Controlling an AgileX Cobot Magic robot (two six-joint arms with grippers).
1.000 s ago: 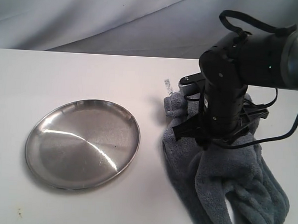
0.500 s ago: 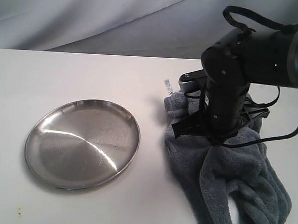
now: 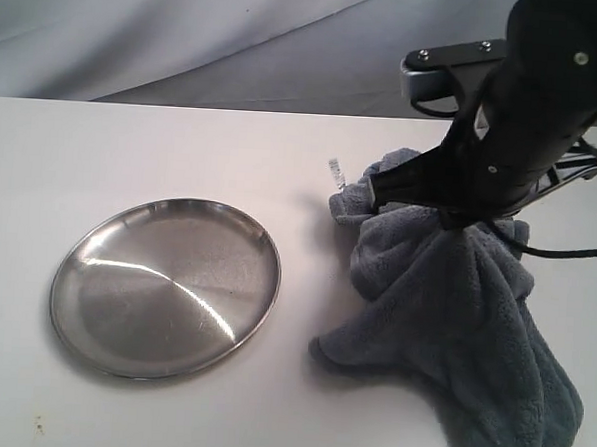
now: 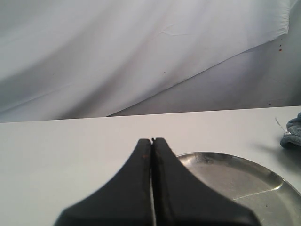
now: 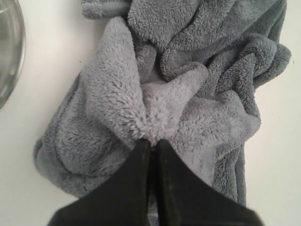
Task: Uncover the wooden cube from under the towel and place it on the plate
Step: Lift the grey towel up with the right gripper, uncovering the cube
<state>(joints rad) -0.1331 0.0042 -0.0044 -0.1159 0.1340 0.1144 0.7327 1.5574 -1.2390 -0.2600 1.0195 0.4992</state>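
Right now my right claw (image 5: pixel 151 141) is clamped on a pinch of the fluffy blue-gray terry towel (image 3: pixel 455 302), its two black fingers pressed together with a tuft of pile caught between the tips. The cloth hangs from that pinch in a bunched cone, and its lower folds spread out and rest on the table on the right side of the exterior view. A small white tag (image 3: pixel 334 170) sticks out at the towel's far left corner. The pale wooden cube shows in none of my views, so I cannot tell where it lies.

My left claw (image 4: pixel 152 140) is closed on nothing, fingers meeting along a thin seam, hovering near the round, shallow, shiny silver metal plate (image 3: pixel 165 287). The plate sits bare on the left, well apart from the towel, with a streak of light across its brushed bottom.

Everything rests on a flat matte white tabletop (image 3: pixel 132 145). Behind it a pale gray-white fabric backdrop (image 3: pixel 188 37) is draped in long soft folds.
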